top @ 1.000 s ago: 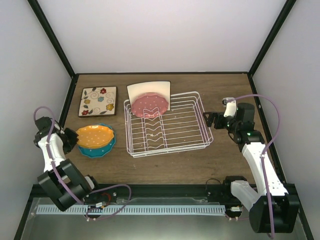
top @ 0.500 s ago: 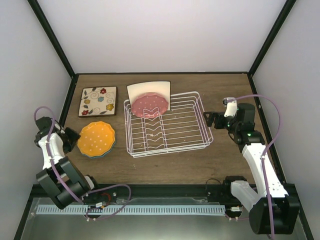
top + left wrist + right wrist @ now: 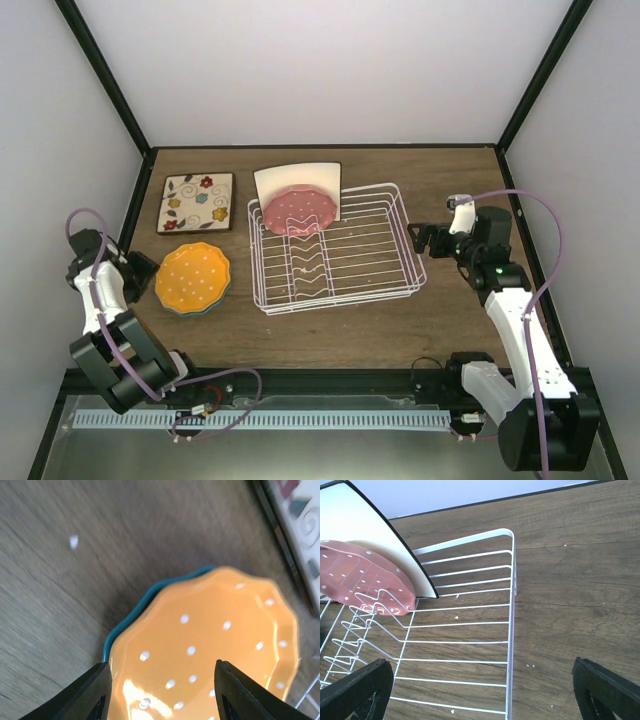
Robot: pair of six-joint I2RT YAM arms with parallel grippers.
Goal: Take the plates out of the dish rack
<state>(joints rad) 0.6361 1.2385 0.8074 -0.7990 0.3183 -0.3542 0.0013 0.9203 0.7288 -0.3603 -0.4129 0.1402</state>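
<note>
The white wire dish rack (image 3: 400,225) sits mid-table and holds a pink dotted plate (image 3: 297,210) leaning on a plain cream square plate (image 3: 290,175) at its back left. Both also show in the right wrist view, the pink plate (image 3: 365,580) in front of the cream one (image 3: 365,525). An orange dotted plate (image 3: 192,277) lies stacked on a blue plate (image 3: 180,307) left of the rack. A floral square plate (image 3: 196,202) lies at back left. My left gripper (image 3: 140,272) is open and empty just left of the orange plate (image 3: 210,645). My right gripper (image 3: 413,240) is open and empty over the rack's right rim (image 3: 510,630).
Black frame posts and white walls enclose the wooden table (image 3: 340,325). Purple cables loop off both arms. Small white crumbs dot the wood near the rack.
The orange plate has settled flat onto the blue one. My left gripper has let it go and drawn back slightly to the left. The right arm is almost still.
</note>
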